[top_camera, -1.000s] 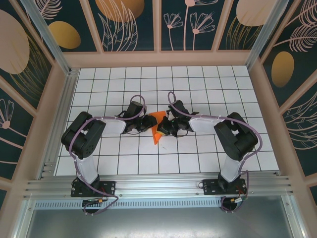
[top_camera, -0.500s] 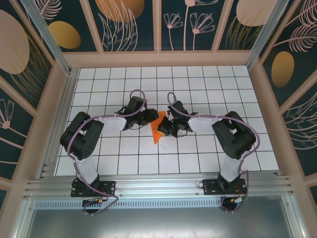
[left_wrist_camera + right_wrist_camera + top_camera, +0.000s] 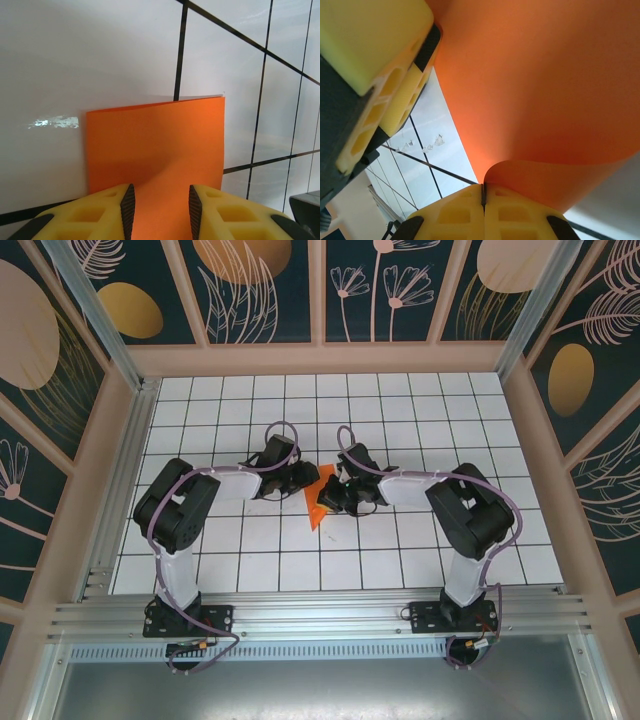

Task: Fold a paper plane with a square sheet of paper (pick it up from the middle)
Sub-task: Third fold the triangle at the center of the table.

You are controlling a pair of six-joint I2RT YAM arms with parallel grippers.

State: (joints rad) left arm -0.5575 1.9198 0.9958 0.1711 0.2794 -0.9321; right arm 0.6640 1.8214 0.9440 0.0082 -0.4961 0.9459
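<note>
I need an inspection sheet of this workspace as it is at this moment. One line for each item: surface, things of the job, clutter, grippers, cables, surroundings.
Surface: glossy white table with a black grid.
Job's things: thin bright orange square sheet of paper, bent and partly off the table near its middle; no finished plane.
Clutter: nothing seen.
Grippers: right gripper shut on a curled edge of the sheet; left gripper with jaws apart, the sheet between them.
Cables: purple cables loop above both wrists, apart from the paper.
Surroundings: dark floral wall panels in pale frames; aluminium rail at the near edge.
</note>
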